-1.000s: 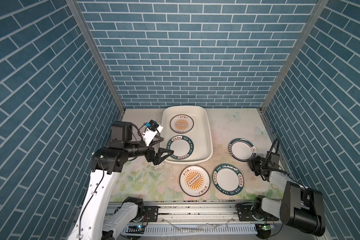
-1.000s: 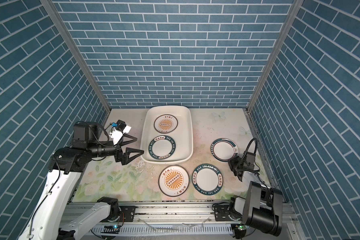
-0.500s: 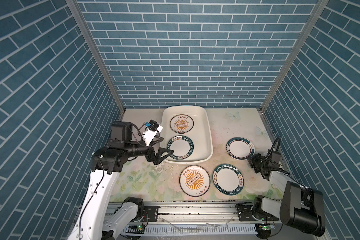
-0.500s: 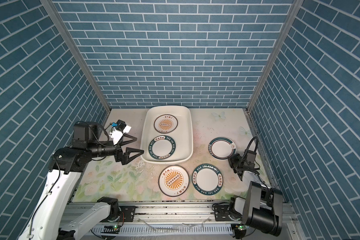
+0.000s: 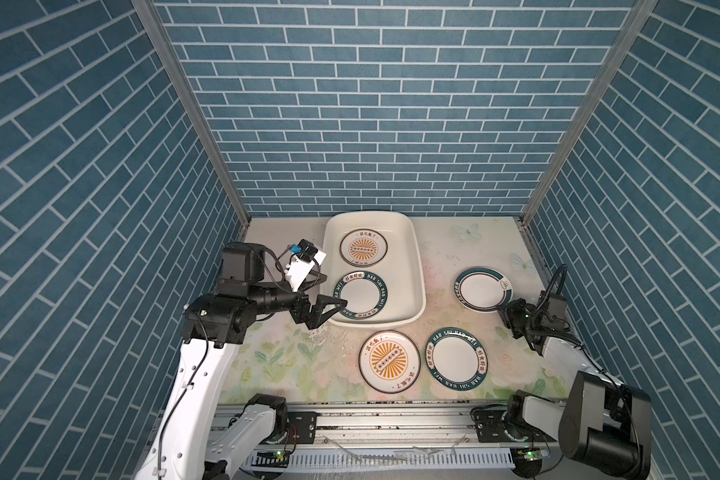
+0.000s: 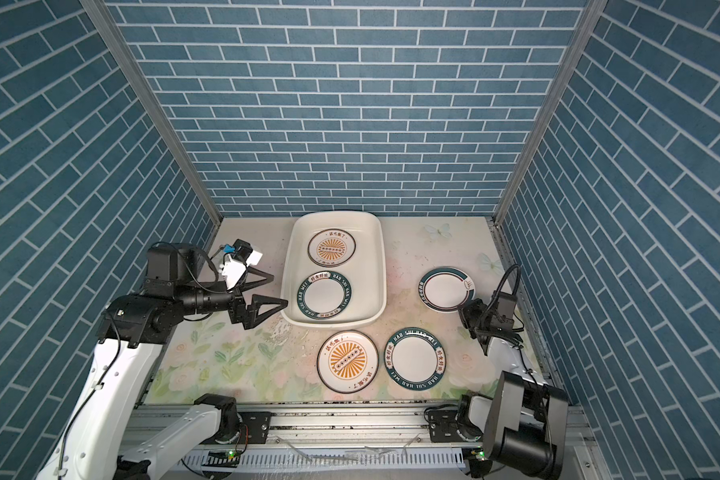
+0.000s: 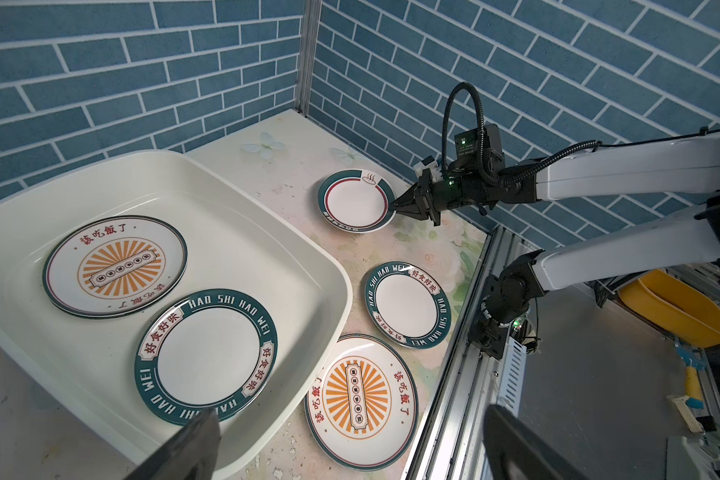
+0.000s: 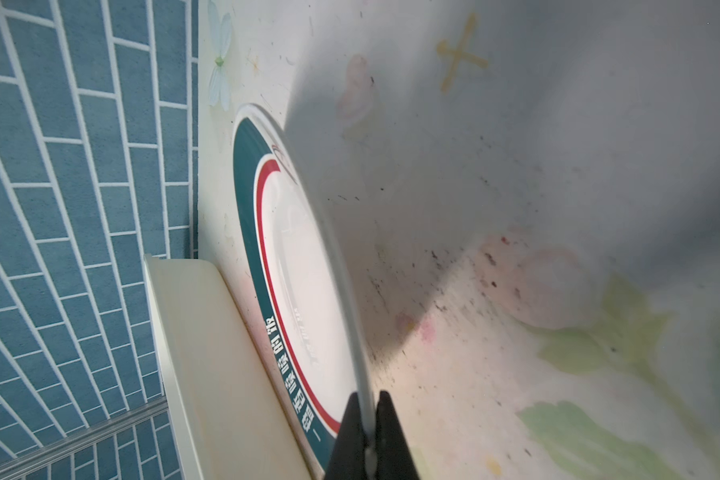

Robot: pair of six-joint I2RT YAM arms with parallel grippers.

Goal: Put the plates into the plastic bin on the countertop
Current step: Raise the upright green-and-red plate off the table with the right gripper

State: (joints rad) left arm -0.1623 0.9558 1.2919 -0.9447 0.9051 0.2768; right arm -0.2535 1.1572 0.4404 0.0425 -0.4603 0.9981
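The cream plastic bin (image 5: 417, 266) sits at the back of the flowered countertop (image 5: 292, 361). It holds a sunburst plate (image 5: 363, 248) and a teal lettered plate (image 5: 362, 295). In front of it lie another sunburst plate (image 5: 389, 361) and another teal lettered plate (image 5: 457, 359). At the right, the cloud-emblem plate (image 5: 483, 289) has my right gripper (image 8: 366, 415) shut on its near rim (image 7: 391, 203), and that edge is tilted up. My left gripper (image 5: 335, 293) hangs open over the bin's near left rim and holds nothing.
Blue brick walls close in the back and both sides. A grey metal rail (image 5: 391, 419) carrying both arm bases runs along the front edge. A yellow tub (image 7: 674, 307) lies off the counter beyond the rail.
The cloud-emblem plate has shifted slightly left and toward the back with my right gripper on its rim, and the jaws have pinched tighter. The left arm has not moved.
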